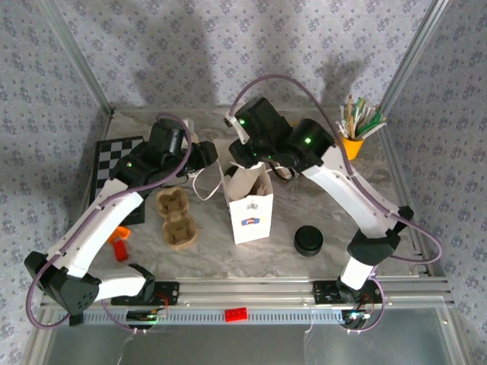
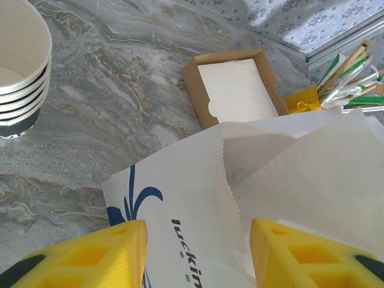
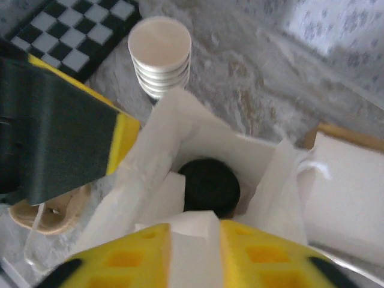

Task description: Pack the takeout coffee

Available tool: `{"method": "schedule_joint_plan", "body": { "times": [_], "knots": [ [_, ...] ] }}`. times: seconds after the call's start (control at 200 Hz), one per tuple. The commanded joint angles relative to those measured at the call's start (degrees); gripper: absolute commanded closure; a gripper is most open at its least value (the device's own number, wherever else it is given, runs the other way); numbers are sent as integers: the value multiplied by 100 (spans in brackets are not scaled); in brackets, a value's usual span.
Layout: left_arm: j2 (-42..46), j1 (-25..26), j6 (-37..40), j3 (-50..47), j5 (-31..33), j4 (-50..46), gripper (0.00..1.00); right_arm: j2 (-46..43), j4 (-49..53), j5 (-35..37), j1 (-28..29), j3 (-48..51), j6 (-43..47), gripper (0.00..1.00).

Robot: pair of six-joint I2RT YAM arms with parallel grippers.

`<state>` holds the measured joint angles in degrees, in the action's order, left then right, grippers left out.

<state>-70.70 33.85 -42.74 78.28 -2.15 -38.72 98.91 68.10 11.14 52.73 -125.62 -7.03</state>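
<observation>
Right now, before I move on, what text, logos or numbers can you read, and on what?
"luckin": dark blue, on the bag, running sideways to the edge of the left wrist view.
Smaller print beside it on the bag: too blurred to read.
Blue and red mark on the bag's front, top view: too small to read.
Cups: a dark band, no text legible.

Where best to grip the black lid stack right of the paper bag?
Probably its round side wall, from straight above, jaws across its width. The black lid stack is low, sits flat, and stands apart from the paper bag, so its sides are free.
</observation>
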Motion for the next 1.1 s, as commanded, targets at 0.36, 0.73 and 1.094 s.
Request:
{"method": "schedule_joint_plan", "body": {
  "times": [0.36, 0.73, 1.094],
  "knots": [
    [-14, -26, -34, 161, -37, 137, 52, 312, 753, -618, 89, 187, -392, 85],
    [28, -34, 81, 314, -89, 95, 51, 262, 1083, -563, -208, -499, -625, 64],
    [892, -971, 1378, 940, 1355, -1065, 21, -2076, -204, 658, -1777, 1678, -1343, 20]
  ]
}}
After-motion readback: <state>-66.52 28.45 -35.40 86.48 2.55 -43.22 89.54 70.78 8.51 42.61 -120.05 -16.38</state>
